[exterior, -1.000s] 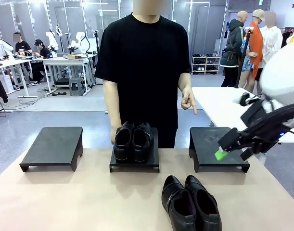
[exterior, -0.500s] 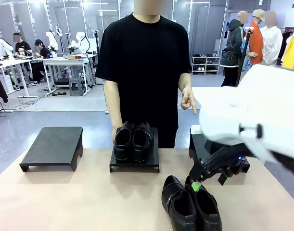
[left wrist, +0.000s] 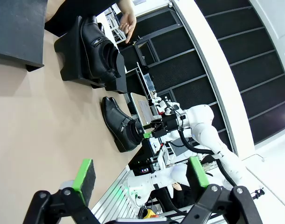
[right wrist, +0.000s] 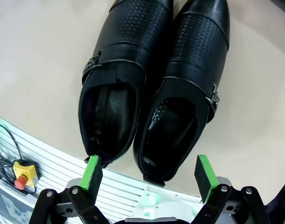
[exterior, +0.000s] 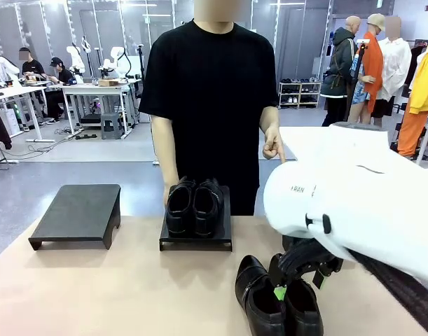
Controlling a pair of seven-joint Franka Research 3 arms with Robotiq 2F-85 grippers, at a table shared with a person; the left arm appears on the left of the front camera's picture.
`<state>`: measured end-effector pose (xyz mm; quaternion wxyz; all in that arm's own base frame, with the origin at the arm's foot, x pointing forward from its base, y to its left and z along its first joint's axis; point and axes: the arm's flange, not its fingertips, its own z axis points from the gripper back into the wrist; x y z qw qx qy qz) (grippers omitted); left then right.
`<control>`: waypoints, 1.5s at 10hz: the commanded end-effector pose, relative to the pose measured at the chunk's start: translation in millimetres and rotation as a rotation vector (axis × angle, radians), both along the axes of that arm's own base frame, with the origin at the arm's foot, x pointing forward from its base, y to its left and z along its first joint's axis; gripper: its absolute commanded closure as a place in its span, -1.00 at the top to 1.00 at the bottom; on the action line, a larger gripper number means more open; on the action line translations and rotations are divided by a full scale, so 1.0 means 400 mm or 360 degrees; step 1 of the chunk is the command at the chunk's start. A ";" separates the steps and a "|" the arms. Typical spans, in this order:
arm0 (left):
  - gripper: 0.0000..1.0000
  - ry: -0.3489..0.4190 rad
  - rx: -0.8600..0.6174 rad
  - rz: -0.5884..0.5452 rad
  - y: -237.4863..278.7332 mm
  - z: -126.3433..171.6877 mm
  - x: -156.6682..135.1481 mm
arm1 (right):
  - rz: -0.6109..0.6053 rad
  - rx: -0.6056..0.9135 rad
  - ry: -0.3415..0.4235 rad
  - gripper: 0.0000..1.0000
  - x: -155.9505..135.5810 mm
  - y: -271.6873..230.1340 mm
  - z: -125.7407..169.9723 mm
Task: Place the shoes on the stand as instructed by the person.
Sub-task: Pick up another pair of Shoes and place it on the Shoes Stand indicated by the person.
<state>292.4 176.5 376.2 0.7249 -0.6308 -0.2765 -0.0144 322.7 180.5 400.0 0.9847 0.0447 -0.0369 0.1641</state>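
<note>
Right gripper [right wrist: 149, 172]: fingers are being held wide apart, with nothing clamped. The buckled pair of shoes [right wrist: 133, 79] is lying directly ahead of it on the tan table [right wrist: 39, 56], side by side and touching. The heels are nearest the gripper and the toes are pointing away from it. The two green pads [right wrist: 93, 171] are being held just outside the heels, one at each side; whether either is touching leather cannot be told. In the front view the gripper is being held low over the heel end of this pair.

The second pair of shoes [exterior: 194, 206] is sitting beyond the right gripper and off to its left, on the middle stand [exterior: 196, 243]. A further stand [exterior: 77, 213] is lying farther left. The person's hand [exterior: 273, 147] is being pointed downward, beyond the gripper.

Left gripper [left wrist: 141, 173]: fingers are being held apart, gripping nothing, well apart from both pairs.
</note>
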 end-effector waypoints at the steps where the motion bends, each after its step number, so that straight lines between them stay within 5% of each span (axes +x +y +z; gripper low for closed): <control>1: 1.00 -0.0031 0.0007 -0.0026 0.002 0.005 -0.007 | -0.0063 0.0015 0.0002 1.00 -0.004 0.002 -0.053; 8: 1.00 -0.0031 0.0007 -0.0026 0.002 0.005 -0.007 | -0.0143 0.0019 0.0018 1.00 0.041 0.055 -0.119; 9: 1.00 -0.0031 0.0007 -0.0026 0.002 0.005 -0.007 | -0.0138 0.0015 -0.0003 0.73 0.046 0.061 -0.126; 12: 1.00 -0.0031 0.0007 -0.0026 0.002 0.005 -0.007 | -0.0139 -0.0009 0.0008 -1.00 0.056 0.066 -0.153; 15: 1.00 -0.0031 0.0007 -0.0026 0.002 0.005 -0.007 | -0.0145 -0.0005 -0.0007 -0.95 0.054 0.079 -0.150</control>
